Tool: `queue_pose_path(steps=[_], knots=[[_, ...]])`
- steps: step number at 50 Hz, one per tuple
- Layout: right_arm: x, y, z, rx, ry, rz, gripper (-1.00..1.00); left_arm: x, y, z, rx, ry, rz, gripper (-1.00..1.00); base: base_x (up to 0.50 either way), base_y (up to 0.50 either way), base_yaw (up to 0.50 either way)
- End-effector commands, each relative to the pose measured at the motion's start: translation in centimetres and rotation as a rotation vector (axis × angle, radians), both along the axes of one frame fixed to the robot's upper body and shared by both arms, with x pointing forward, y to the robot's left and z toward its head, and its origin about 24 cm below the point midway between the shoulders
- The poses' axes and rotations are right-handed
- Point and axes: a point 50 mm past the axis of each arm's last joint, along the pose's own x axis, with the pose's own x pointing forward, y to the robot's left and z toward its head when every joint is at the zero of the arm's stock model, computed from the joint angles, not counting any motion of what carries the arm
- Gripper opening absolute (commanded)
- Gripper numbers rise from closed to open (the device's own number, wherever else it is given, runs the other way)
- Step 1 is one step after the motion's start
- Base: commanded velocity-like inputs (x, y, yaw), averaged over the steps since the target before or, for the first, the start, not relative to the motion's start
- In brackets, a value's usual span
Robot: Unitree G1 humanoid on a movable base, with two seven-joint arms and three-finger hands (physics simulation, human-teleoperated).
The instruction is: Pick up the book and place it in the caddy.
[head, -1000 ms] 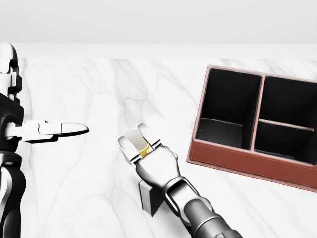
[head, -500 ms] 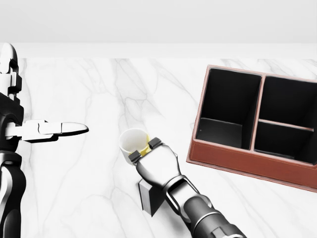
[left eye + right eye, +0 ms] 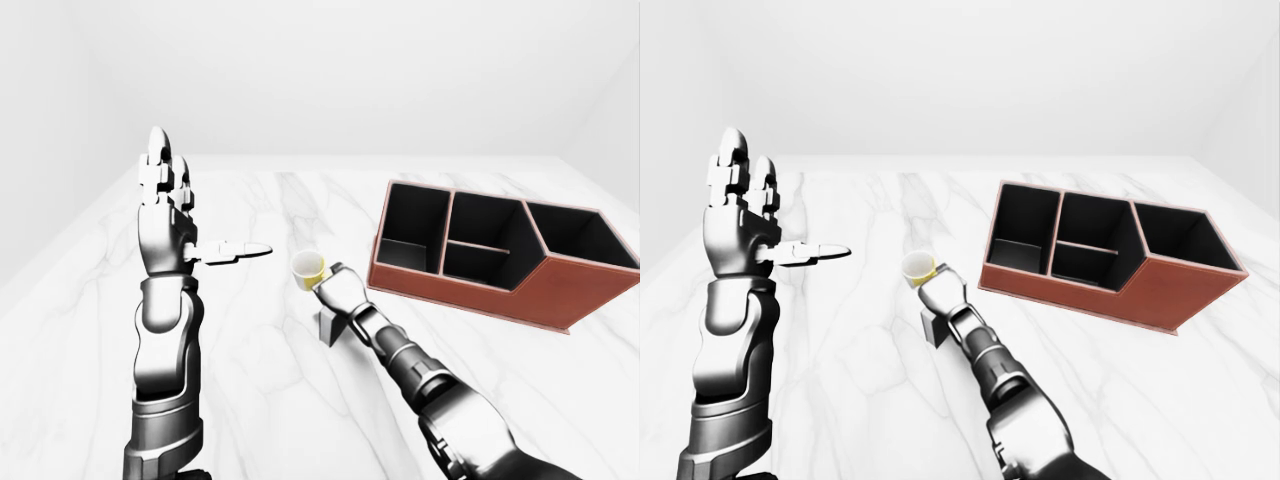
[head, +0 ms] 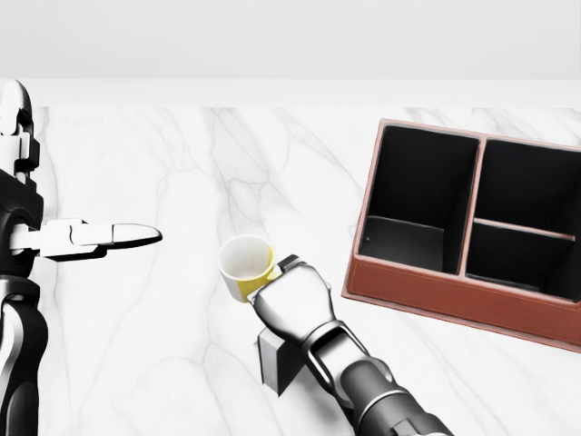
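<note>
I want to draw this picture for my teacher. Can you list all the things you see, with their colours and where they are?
caddy: one, reddish-brown outside and black inside, with several compartments, at the right of the head view on the table.
cup: one, white with yellow, at the middle of the head view, right by the right hand's tip.
block: one, pale grey, under the right wrist; mostly hidden, maybe the book.
table: one, white marble.
left hand: one, silver and black, raised with fingers open, at the left.
right hand: one, silver, closing on the block beside the cup; its fingers are hidden.
</note>
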Motion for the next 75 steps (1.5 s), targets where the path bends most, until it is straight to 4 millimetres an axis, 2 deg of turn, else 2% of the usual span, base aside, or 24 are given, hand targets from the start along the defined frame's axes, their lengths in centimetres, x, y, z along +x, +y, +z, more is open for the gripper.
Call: queue_pose_path(steps=[1,9,18,23,24,28,31,37,45,63,75], knots=[[0.4,-2.6,0.3,0.017,0.027,-0.103,-1.00,0.0,0.1,-0.1,0.003,0.006,0.004,1.00,0.00,0.00,0.00],[0.0,-3.4,3.1,0.171,0.147,-0.204,-1.00,0.0,0.1,-0.1,0.002,0.007,0.005,1.00,0.00,0.00,0.00],[-1.8,-3.2,7.1,0.343,0.275,-0.172,-1.00,0.1,0.1,-0.2,0.004,0.008,0.006,1.00,0.00,0.00,0.00],[-3.1,-2.8,10.5,0.368,0.260,-0.111,-1.00,0.0,0.0,-0.1,0.008,0.007,0.001,1.00,0.00,0.00,0.00],[-3.6,-2.6,11.7,0.371,0.254,-0.092,-1.00,0.0,0.0,-0.1,0.007,0.004,0.001,1.00,0.00,0.00,0.00],[-4.3,-2.2,13.4,0.371,0.252,-0.051,-1.00,0.0,0.0,-0.1,0.009,0.005,-0.001,1.00,0.00,0.00,0.00],[-4.5,-2.6,14.3,0.370,0.253,-0.091,-1.00,-0.1,-0.1,-0.1,0.010,0.004,-0.001,1.00,0.00,0.00,0.00],[-4.9,-3.1,15.2,0.370,0.251,-0.118,-1.00,-0.1,-0.1,-0.1,0.009,0.003,-0.004,1.00,0.00,0.00,0.00],[-4.7,-4.2,15.4,0.380,0.235,-0.218,-1.00,-0.2,-0.1,0.1,0.001,-0.010,-0.010,1.00,0.00,0.00,0.00],[-5.5,-5.1,16.8,0.376,0.143,-0.246,-1.00,-0.2,0.0,0.4,-0.007,-0.019,-0.010,1.00,0.00,0.00,0.00],[-6.6,-7.3,20.5,0.381,-0.060,-0.303,-1.00,-0.4,-0.3,0.1,0.012,-0.010,-0.021,1.00,0.00,0.00,0.00]])
